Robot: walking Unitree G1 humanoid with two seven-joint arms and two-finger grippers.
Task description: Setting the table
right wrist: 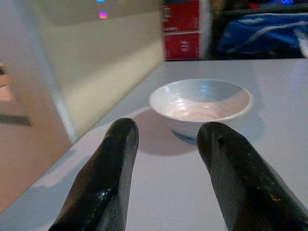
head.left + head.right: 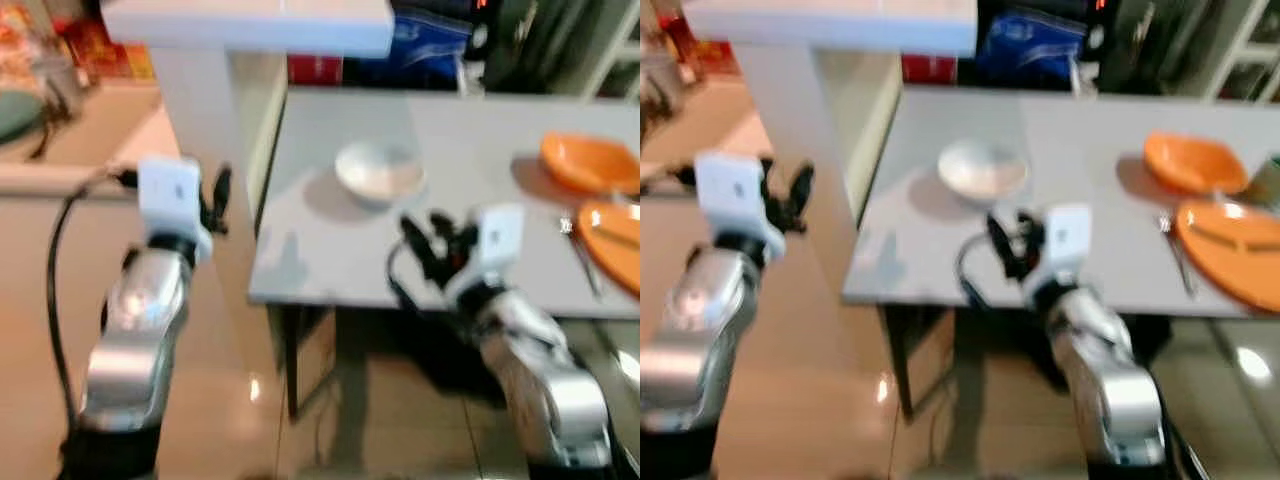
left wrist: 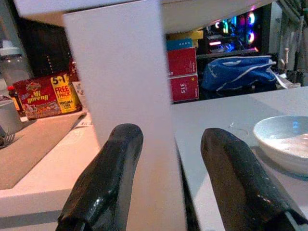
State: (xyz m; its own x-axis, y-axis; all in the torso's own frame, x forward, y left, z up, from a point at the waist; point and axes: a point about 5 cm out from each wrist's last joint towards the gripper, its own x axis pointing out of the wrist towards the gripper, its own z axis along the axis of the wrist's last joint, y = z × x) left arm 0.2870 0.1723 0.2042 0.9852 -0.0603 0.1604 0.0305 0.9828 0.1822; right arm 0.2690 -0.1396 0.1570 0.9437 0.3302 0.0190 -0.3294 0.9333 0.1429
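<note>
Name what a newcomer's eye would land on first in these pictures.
First the white bowl, alone on the grey table, with the open right gripper low over the table's near edge and pointed at it. Next the orange bowl and orange plate at the table's right end. The left gripper hangs open left of the table, facing a white pillar.

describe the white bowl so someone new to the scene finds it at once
Start at the grey table. On the half nearer the white pillar sits the white bowl, alone, just ahead of the right tool. It is small, deep and white; the other dishes, at the far end, are orange.
</note>
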